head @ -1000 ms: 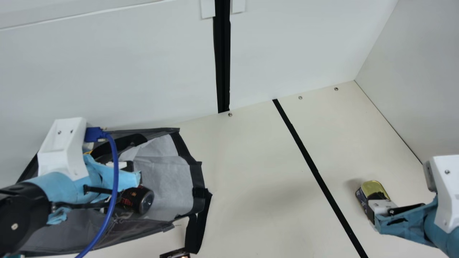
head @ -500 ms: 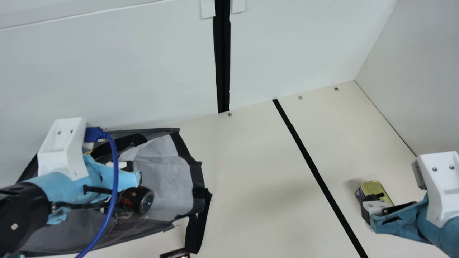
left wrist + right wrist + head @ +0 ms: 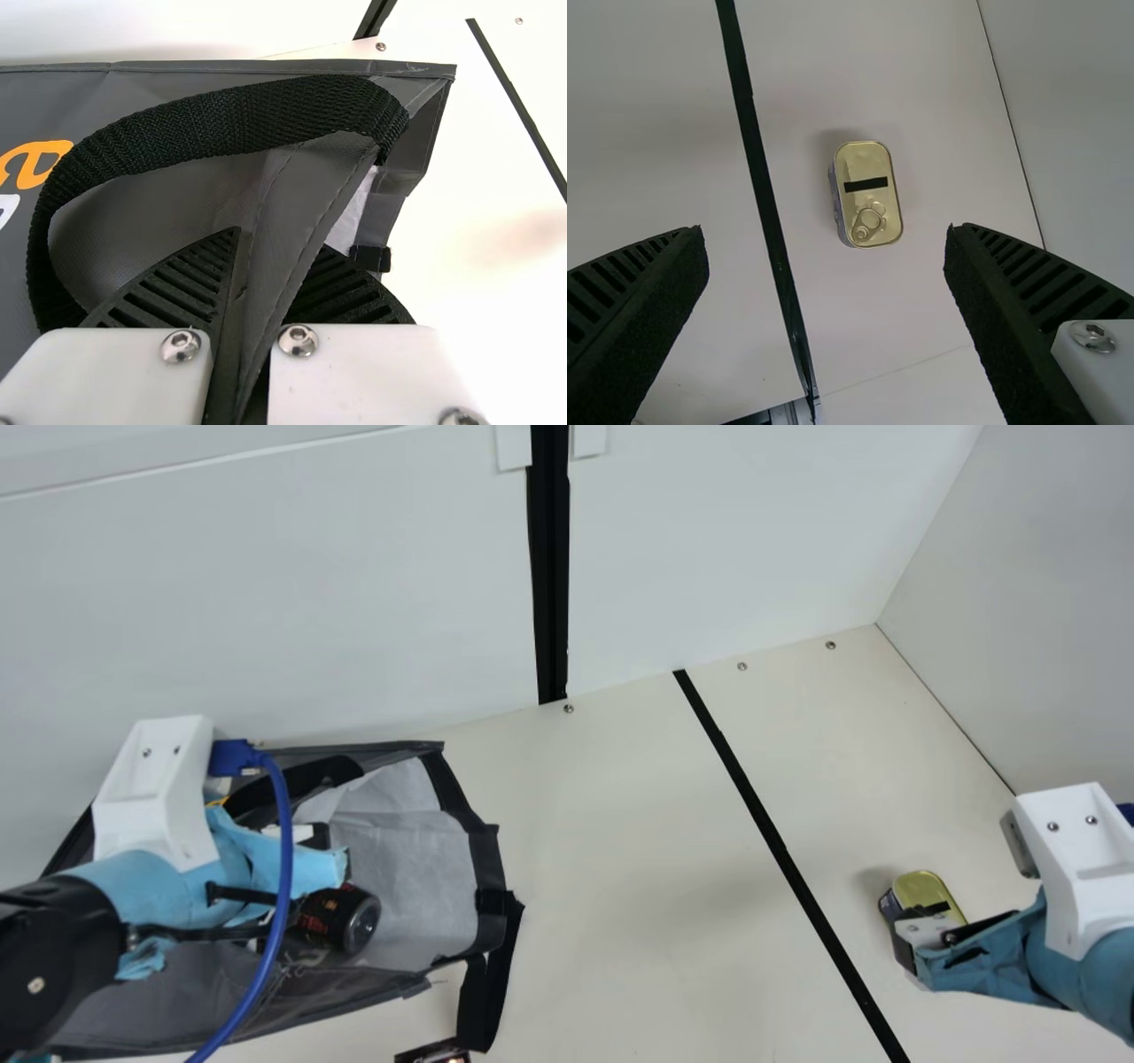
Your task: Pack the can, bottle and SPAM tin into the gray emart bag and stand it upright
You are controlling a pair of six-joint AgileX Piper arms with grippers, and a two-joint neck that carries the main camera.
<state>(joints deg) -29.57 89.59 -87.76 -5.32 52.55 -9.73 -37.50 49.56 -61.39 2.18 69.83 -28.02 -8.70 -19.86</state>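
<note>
My left gripper is at the gray emart bag, closed on a fold of its cloth, which runs between my ribbed fingers. Right by that grip, a black handle loops across the bag's outer face.

My right gripper is well apart from the bag, off to its right. I have those jaws parted wide above the SPAM tin, with nothing gripped between them. The tin lies on the table, to the right of the bag and well away from it, its gold pull-ring side up and its blue side just peeking out.

The bag itself lies down, its mouth toward the right and its pale lining showing. The dark can is on its side within that mouth, one round end facing the opening. A blue cable curves over the bag from my left wrist. A black strap trails from the mouth's near corner; near it sits a small dark item, cut off by the main view's edge. Farther right of the bag, a black line crosses the table, between the bag and the tin.
</note>
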